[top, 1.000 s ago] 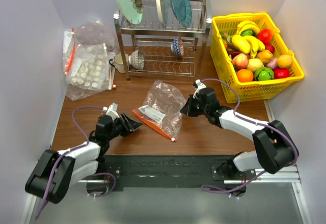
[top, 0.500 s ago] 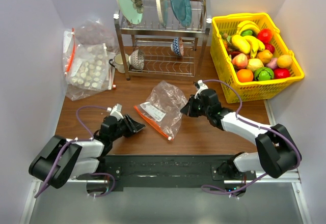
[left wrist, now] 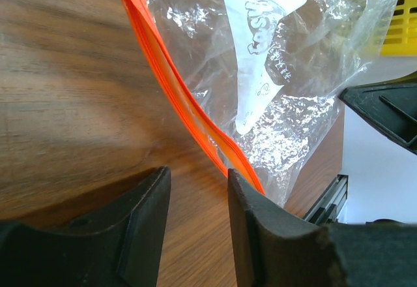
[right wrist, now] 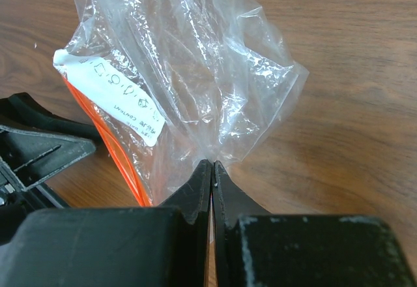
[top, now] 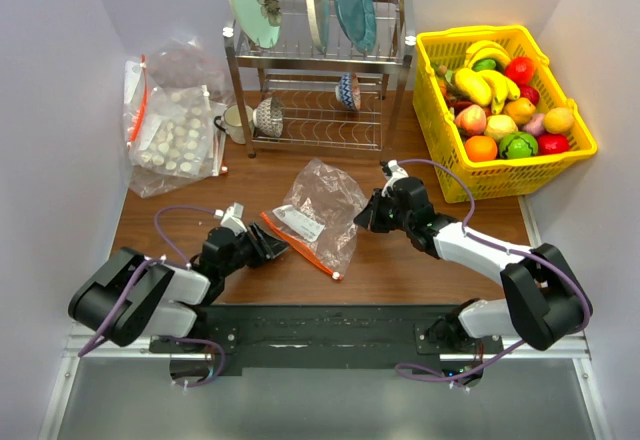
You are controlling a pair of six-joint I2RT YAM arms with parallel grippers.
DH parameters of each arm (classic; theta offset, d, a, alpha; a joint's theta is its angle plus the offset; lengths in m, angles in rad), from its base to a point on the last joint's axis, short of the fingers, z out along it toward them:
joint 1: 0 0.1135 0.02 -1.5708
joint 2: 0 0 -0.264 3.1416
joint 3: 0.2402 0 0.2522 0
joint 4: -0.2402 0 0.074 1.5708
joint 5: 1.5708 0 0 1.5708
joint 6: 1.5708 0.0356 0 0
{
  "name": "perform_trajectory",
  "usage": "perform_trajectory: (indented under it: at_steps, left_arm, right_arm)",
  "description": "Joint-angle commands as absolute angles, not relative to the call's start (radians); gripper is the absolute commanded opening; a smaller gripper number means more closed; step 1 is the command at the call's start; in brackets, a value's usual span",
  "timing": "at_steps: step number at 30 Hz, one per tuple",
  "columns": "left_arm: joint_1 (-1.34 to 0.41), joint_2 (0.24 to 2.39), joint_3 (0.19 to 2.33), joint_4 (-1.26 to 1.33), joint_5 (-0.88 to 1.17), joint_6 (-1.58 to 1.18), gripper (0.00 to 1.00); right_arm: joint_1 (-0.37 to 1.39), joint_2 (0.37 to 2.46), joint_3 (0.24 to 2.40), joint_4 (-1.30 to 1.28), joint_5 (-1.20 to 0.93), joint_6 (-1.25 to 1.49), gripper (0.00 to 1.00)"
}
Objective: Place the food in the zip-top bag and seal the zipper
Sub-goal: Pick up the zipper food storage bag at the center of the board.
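Zip-top bag [top: 322, 208]: light, limp, slippery film, we judge.
Zipper [left wrist: 174, 98]: stiffest edge; we would grasp there.
Left fingers [left wrist: 144, 202]: open, empty, just beside it.
Right fingers [right wrist: 193, 199]: closed, apparently pinching film.

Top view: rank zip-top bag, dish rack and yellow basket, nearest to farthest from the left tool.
1. zip-top bag, just right of the left tool.
2. dish rack, back centre.
3. yellow basket, far right back corner.

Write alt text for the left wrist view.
The left gripper holds its two black fingers apart, nothing between them, over a wooden table. Just ahead, the orange-red zipper of a clear, crinkly zip-top bag with a white label runs diagonally toward one finger.
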State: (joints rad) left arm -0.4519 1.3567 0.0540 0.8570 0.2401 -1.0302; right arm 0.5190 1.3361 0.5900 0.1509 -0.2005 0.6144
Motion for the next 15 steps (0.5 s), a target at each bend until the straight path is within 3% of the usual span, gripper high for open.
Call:
perform_trajectory:
  at_steps: [1,8,11,14,15]
  left_arm:
    - [-0.469,1.407,0.087,0.916,0.221,-1.031,0.44]
    - [-0.488,1.482,0.126,0.969,0.198,-1.049,0.43]
    - [-0.499,1.519,0.149,0.971,0.190,-1.052,0.31]
    - [-0.502,1.543,0.149,1.008,0.190,-1.057,0.07]
    - [-0.502,1.552,0.149,1.012,0.192,-1.058,0.03]
  right_arm:
    - [0.526,1.321,0.586,0.190,-0.204,0.627,0.00]
    - [0.526,1.307,0.572,0.193,-0.207,0.630,0.00]
    - [0.528,1.304,0.568,0.192,-0.206,0.630,0.00]
    - [0.528,1.299,0.568,0.190,-0.207,0.632,0.00]
    - [0.529,1.299,0.568,0.189,-0.207,0.634,0.00]
